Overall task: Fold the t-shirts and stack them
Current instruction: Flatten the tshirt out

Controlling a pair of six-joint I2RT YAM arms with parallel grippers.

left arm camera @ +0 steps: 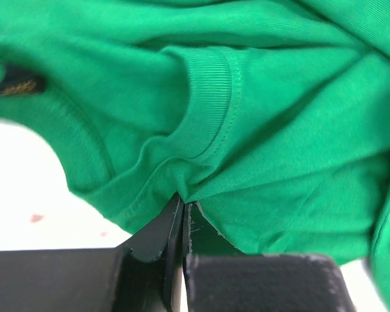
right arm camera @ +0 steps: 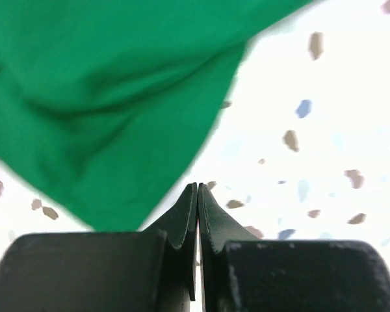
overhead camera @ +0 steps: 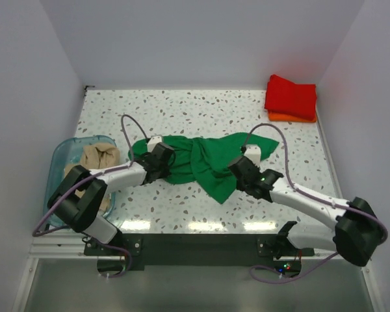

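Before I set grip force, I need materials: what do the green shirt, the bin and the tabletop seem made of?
Green t-shirt: soft matte knit, probably cotton jersey; ribbed stitched collar, limp folds.
Bin: translucent teal plastic, rigid-looking rim.
Table: hard speckled top, terrazzo or laminate imitation; light glints near its front edge.

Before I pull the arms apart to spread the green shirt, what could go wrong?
1. The right end effector is shut, but the green t-shirt edge only runs beside its tips. It may hold nothing, so the pull could be one-sided.
2. The left end effector pinches bunched folds below the collar, so creases could get locked in.
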